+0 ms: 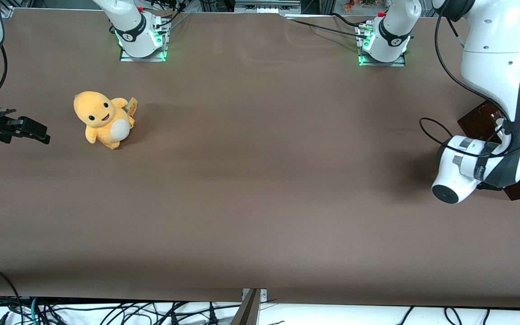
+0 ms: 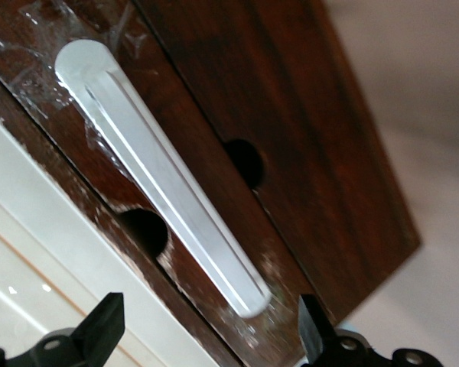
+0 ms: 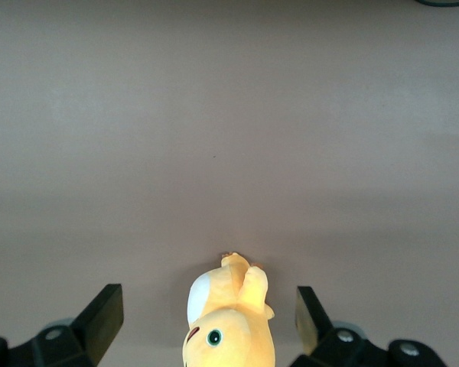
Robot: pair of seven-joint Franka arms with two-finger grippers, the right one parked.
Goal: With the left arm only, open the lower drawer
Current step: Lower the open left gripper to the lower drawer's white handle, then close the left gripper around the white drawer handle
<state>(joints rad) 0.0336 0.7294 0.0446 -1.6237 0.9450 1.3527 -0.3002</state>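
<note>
Clearly the pull has not begun: the gripper (image 2: 206,336) of the left arm (image 1: 490,58) hangs just in front of the lower drawer (image 2: 291,130), its two black fingers (image 2: 99,329) spread wide and holding nothing, with the white bar handle (image 2: 161,176) lying between them but a little ahead of the tips, not yet touched. The dark reddish-brown drawer front looks flush with the wood around it, so by this showing it sits shut; what remains, as a judgement, is to advance until the bar is between the pads, close on it, and draw straight back. Beside the handle, on the side of one fingertip, runs a cream-white panel (image 2: 30,252), which is not the target. In the front view the arm reaches down at the working end of the table (image 1: 260,203), its wrist hiding the fingers there, with the dark cabinet (image 1: 481,122) just ahead of it. The tabletop is a plain brown cloth, and well away from the gripper, toward the parked arm's end, sits a yellow plush toy (image 1: 102,119). Loose cables (image 1: 106,311) trail along the table's near edge.
</note>
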